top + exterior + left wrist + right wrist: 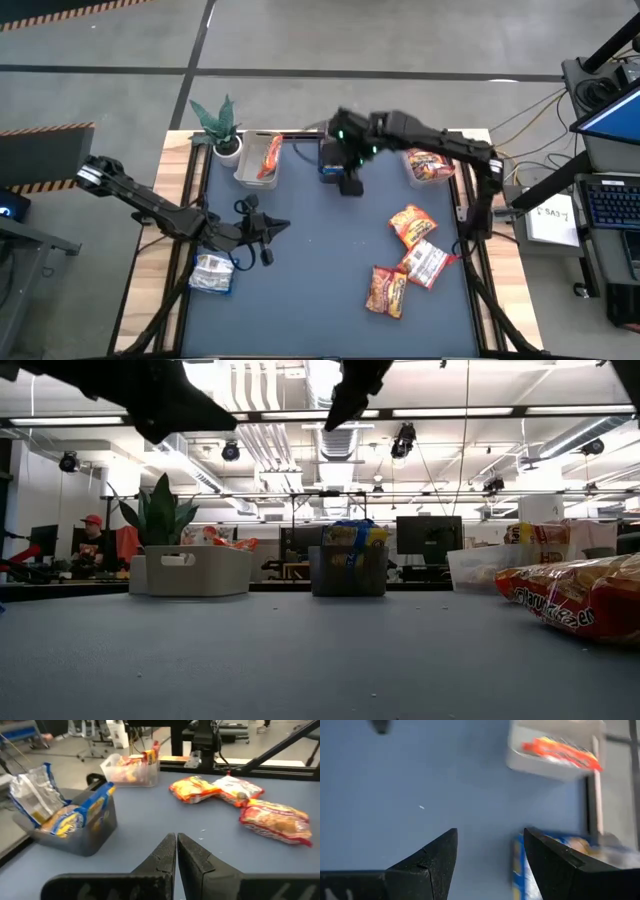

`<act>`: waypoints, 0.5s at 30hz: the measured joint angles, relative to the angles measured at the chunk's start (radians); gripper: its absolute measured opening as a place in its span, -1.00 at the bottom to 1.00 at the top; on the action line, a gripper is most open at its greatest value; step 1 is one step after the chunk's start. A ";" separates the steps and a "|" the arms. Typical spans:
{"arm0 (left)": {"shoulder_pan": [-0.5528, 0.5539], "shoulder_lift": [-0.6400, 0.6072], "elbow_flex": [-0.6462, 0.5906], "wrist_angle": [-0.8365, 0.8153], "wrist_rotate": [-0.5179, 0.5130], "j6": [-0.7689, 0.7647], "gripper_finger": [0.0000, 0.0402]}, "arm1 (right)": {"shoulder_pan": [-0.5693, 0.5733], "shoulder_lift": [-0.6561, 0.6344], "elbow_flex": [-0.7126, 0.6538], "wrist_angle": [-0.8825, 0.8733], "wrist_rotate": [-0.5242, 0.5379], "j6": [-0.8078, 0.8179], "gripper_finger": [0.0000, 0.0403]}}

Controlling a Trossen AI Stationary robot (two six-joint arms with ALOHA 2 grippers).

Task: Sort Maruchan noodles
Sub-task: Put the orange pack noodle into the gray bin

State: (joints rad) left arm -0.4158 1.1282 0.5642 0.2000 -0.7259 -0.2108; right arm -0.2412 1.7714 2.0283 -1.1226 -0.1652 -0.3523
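Blue-grey bench (pixel 320 270) carries, at its left edge, a silvery white packet (pixel 212 272) just beside the left gripper (pixel 280 226), whose fingers are pressed together on nothing. Farther along the back edge stand a white bin (pixel 258 160) holding an orange-red packet (pixel 270 156) and a dark bin (pixel 330 160) with blue-yellow packets, where the right gripper (pixel 349 186) hovers, parted and empty. Right of it, a clear bin (pixel 430 165) holds red packets, and three noodle packets (pixel 412 225) lie loose on the bench.
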 joint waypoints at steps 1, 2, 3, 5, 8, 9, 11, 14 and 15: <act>-0.003 0.000 0.011 -0.020 0.005 -0.016 -1.00 | 0.025 -0.027 -0.054 0.043 0.001 0.007 0.07; -0.006 0.000 0.023 -0.048 0.005 -0.033 -1.00 | 0.050 -0.053 -0.109 0.087 0.006 0.018 0.07; -0.010 0.000 0.036 -0.082 0.006 -0.056 -1.00 | 0.074 -0.082 -0.167 0.136 0.008 0.023 0.07; -0.019 0.000 0.066 -0.173 0.013 -0.112 -1.00 | 0.117 -0.134 -0.281 0.236 0.008 0.048 0.07; -0.027 0.006 0.116 -0.315 0.040 -0.218 -1.00 | 0.171 -0.208 -0.451 0.392 0.008 0.094 0.07; -0.028 0.012 0.133 -0.356 0.048 -0.252 -1.00 | 0.185 -0.232 -0.507 0.448 0.009 0.112 0.07; -0.031 0.029 0.158 -0.418 0.061 -0.301 -1.00 | 0.213 -0.274 -0.616 0.563 0.009 0.158 0.07; -0.031 0.071 0.185 -0.448 0.063 -0.322 -1.00 | 0.244 -0.322 -0.762 0.713 0.009 0.233 0.07; -0.031 0.086 0.192 -0.450 0.063 -0.322 -1.00 | 0.252 -0.331 -0.801 0.738 0.008 0.258 0.07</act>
State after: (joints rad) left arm -0.4473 1.2145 0.7566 -0.2502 -0.6624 -0.5329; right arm 0.0108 1.4399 1.2271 -0.3846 -0.1570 -0.0946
